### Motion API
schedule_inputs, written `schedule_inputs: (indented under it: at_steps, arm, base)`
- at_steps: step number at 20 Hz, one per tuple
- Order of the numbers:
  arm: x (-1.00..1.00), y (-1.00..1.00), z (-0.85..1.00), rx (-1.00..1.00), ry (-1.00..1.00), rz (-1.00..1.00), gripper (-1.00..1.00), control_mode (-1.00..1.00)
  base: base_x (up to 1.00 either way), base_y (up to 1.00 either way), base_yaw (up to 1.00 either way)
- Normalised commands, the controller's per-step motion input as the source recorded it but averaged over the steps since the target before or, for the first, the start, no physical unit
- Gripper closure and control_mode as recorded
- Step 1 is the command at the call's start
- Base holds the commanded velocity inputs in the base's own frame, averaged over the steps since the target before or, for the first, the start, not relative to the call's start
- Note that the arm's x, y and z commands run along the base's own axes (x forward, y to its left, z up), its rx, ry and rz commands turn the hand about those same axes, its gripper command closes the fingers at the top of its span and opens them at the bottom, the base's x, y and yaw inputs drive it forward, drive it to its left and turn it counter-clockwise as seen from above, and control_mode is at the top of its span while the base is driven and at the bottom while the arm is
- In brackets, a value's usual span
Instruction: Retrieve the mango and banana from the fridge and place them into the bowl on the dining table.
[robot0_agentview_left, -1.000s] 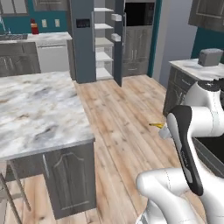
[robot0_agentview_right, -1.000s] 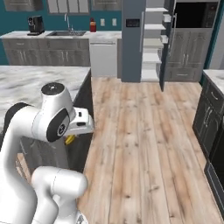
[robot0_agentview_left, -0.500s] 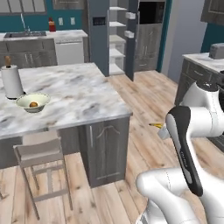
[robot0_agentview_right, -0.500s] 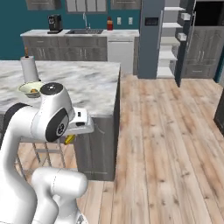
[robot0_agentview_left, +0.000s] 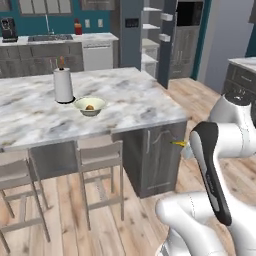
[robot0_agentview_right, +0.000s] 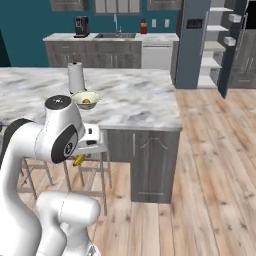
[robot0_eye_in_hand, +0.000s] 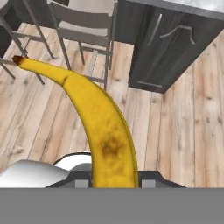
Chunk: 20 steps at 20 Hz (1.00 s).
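While the claw (robot0_eye_in_hand: 114, 181) stays out by the near right corner of the table (robot0_agentview_left: 130, 105), it is clamped on the banana (robot0_eye_in_hand: 94, 127). Farther left on the table, the bowl (robot0_agentview_left: 90, 106) holds the mango (robot0_agentview_left: 89, 107).

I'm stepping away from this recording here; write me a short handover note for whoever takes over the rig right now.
Pincer: shut on the slim curved yellow banana, held low beside the arm, above the wooden floor.
Small orange-brown mango: already in the pale cream-green round bowl, which sits on the white-grey marble dining table beside the white paper towel roll.
Tall dark slate-blue fridge: behind the table, its door standing open.
Done: both fruits are out of the fridge, and the mango is placed.
Left: bring the banana over the table and release it into the bowl.
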Motion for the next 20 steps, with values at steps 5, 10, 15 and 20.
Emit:
schedule_inputs:
  at_steps: [5, 10, 15, 20]
  arm:
    - [0.0, 0.0, 0.0, 0.0, 0.0, 0.0, 1.0, 1.0]
    - [0.0, 0.0, 0.0, 0.0, 0.0, 0.0, 1.0, 1.0]
    - [0.0, 0.0, 0.0, 0.0, 0.0, 0.0, 1.0, 1.0]
    - [0.0, 0.0, 0.0, 0.0, 0.0, 0.0, 1.0, 1.0]
  base:
    - [0.83, 0.94, 0.0]
    - [1.0, 0.24, 0.0]
    - [1.0, -0.09, 0.0]
    - [0.89, -0.02, 0.0]
